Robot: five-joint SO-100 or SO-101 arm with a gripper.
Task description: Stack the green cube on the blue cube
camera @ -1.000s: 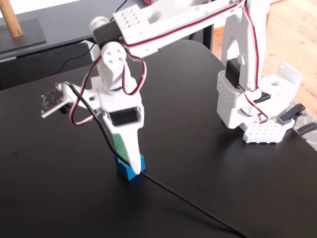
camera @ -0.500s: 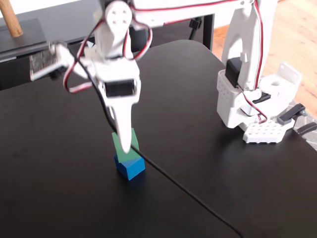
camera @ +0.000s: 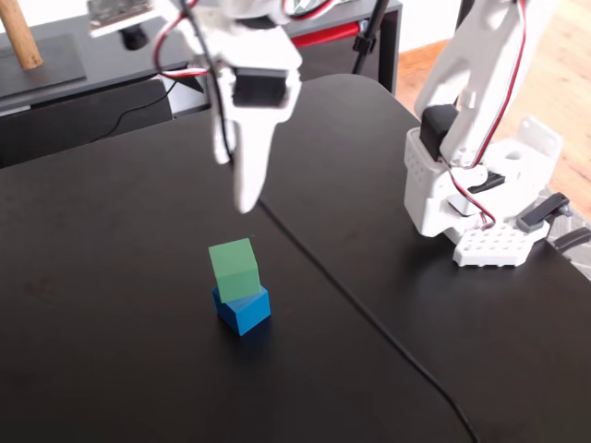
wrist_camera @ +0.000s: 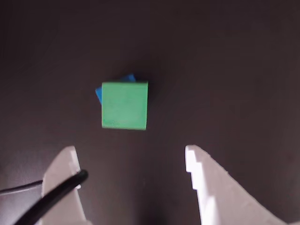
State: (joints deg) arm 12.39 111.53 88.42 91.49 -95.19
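The green cube (camera: 233, 269) rests on top of the blue cube (camera: 246, 312) on the black table, turned a little against it. In the wrist view the green cube (wrist_camera: 124, 105) covers most of the blue cube (wrist_camera: 99, 93), which shows only a sliver at the upper left. My gripper (camera: 235, 185) hangs well above the stack and slightly behind it, touching neither cube. The wrist view shows the gripper (wrist_camera: 130, 152) open, with its two white fingers spread wide and nothing between them.
The arm's white base (camera: 466, 189) stands at the table's right side. A black cable (camera: 369, 323) runs diagonally across the table to the right of the stack. A wooden post on a dark plate (camera: 28, 51) sits at the back left.
The gripper has let go of the green cube and risen up and slightly back. The green cube stays on the blue cube.
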